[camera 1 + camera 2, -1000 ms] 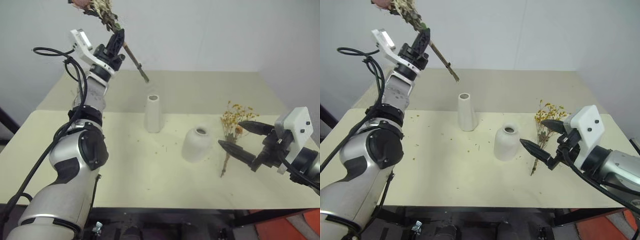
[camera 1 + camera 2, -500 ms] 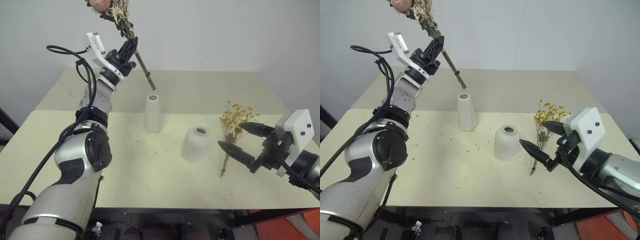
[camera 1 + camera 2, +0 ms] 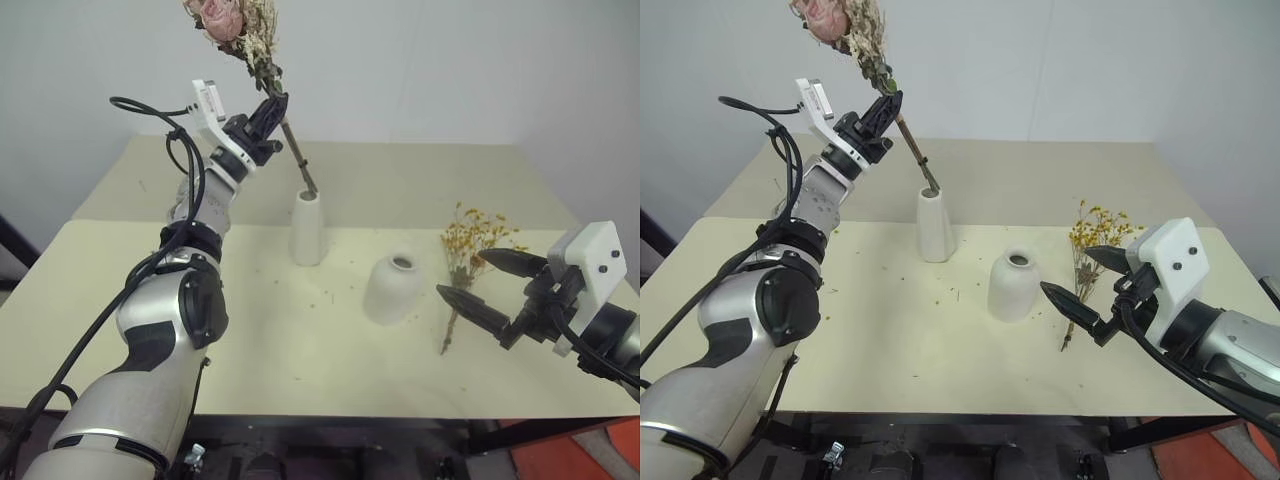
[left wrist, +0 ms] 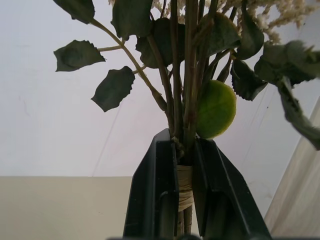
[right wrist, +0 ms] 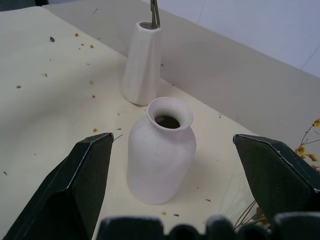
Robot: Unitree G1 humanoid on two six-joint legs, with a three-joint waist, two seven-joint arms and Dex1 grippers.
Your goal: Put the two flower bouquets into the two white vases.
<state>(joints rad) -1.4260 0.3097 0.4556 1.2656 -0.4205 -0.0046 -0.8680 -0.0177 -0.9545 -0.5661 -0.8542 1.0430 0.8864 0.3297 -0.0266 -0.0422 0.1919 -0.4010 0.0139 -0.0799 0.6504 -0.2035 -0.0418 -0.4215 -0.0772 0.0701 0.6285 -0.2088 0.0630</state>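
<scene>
My left gripper (image 3: 274,108) is raised high and shut on the stems of the pink-rose bouquet (image 3: 232,22), whose heads point up and to the left. The stem ends (image 3: 309,185) sit right at the mouth of the tall white vase (image 3: 306,228). In the left wrist view the fingers (image 4: 156,195) clamp the twine-bound stems (image 4: 184,180). The squat white vase (image 3: 392,289) stands to the tall vase's right. The yellow dried bouquet (image 3: 468,245) lies flat on the table. My right gripper (image 3: 490,286) is open, hovering well above the table and facing the squat vase (image 5: 161,150).
The cream table (image 3: 300,350) is sprinkled with small flower crumbs around the vases. A white wall rises behind the table's far edge. An orange object (image 3: 590,450) sits below the table's front right corner.
My left gripper carried the rose bouquet to the right and slightly down, tilting it more upright, so the stem ends now meet the tall vase's mouth. The right gripper stayed put.
</scene>
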